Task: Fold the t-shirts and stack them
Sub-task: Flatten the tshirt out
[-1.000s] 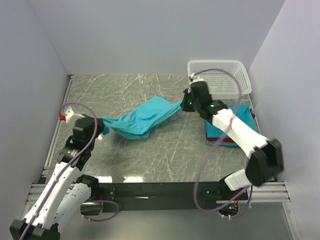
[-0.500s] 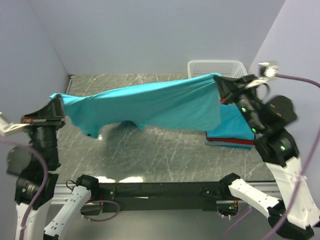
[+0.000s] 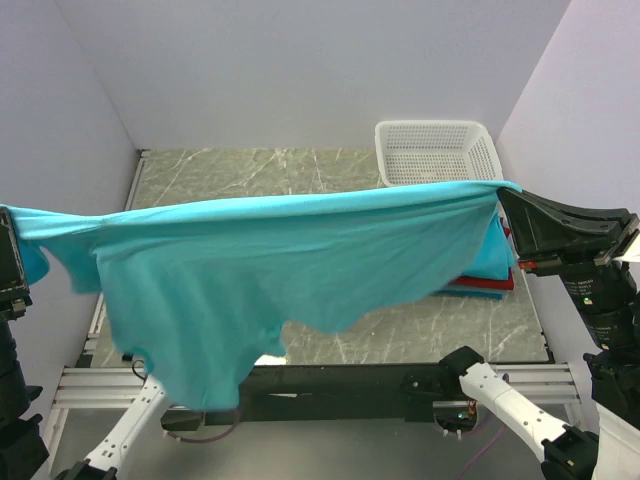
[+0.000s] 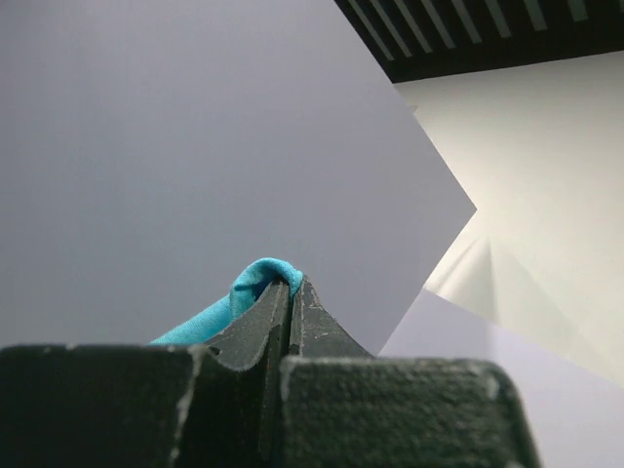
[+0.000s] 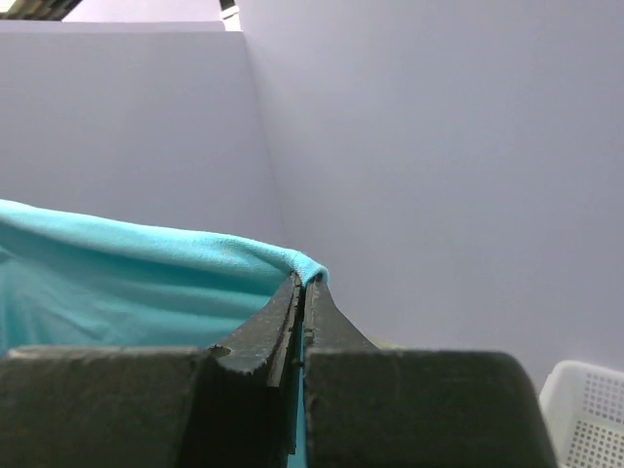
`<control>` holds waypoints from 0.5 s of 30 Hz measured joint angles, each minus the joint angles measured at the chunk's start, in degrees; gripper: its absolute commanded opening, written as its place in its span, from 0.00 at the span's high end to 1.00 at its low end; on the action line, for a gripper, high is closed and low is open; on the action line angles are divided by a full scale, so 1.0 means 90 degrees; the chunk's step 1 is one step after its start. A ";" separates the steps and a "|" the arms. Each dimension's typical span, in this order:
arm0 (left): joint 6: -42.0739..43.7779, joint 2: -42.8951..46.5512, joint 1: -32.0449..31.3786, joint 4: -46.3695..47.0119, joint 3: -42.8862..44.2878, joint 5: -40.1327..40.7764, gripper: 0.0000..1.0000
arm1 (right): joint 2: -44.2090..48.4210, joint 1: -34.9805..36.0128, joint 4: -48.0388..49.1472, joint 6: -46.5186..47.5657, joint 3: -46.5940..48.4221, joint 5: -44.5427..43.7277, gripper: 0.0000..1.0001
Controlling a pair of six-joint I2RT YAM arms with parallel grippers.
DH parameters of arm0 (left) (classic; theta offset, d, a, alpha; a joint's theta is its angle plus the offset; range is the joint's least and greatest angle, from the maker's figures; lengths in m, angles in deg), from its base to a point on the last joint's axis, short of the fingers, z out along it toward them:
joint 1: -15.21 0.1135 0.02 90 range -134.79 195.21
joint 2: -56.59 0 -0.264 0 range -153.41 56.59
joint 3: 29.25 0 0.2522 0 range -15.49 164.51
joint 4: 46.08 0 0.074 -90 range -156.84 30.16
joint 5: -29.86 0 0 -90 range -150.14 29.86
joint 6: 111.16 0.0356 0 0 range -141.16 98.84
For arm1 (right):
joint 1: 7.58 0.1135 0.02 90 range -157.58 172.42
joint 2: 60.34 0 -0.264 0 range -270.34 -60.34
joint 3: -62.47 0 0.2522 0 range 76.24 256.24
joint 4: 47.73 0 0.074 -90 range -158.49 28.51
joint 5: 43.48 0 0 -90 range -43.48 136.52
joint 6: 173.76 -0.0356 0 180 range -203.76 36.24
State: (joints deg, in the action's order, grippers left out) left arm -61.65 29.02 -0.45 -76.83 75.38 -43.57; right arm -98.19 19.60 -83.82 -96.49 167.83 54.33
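A teal t-shirt (image 3: 270, 260) hangs stretched wide in the air between my two grippers, high above the table. My left gripper (image 3: 6, 215) is shut on its left edge at the far left; the pinched cloth (image 4: 255, 281) shows at its tips (image 4: 293, 285). My right gripper (image 3: 505, 192) is shut on its right edge; the cloth (image 5: 146, 283) runs leftward from its tips (image 5: 304, 281). A stack of folded shirts (image 3: 490, 262), teal on top and red below it and blue-grey at the bottom, lies on the right of the table, partly hidden by the hanging shirt.
A white mesh basket (image 3: 436, 152) stands at the back right of the marble table (image 3: 250, 170). Grey walls close in the left, back and right sides. The hanging shirt hides the table's middle and front left.
Both grippers have risen and pulled further apart, lifting the teal shirt off the table and spreading it wide in the air. It now hangs lower toward the front left.
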 measured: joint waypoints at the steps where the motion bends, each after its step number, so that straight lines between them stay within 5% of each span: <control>1: 0.0085 -0.0022 0.0000 0.0022 0.0051 -0.0012 0.99 | 0.0005 0.0000 0.0000 0.0000 0.0005 0.0024 1.00; 9: 0.0656 -0.0811 0.0000 0.0736 -0.0748 0.0838 0.99 | -0.0350 0.0007 0.0160 -0.0051 -0.0602 -0.0442 1.00; 14: 0.1273 -0.2703 0.0087 0.1593 -0.1627 0.2227 0.99 | -0.1603 -0.0151 0.0828 -0.0168 -0.1644 -0.1207 1.00; 15: 0.1382 -0.3252 0.0189 0.1739 -0.1783 0.2344 0.91 | -0.2016 -0.0267 0.1001 -0.0214 -0.1824 -0.1239 1.00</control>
State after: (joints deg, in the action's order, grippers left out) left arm -49.22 -0.25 1.26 -61.18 59.34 -22.47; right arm -116.33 17.20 -74.81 -98.42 151.41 43.18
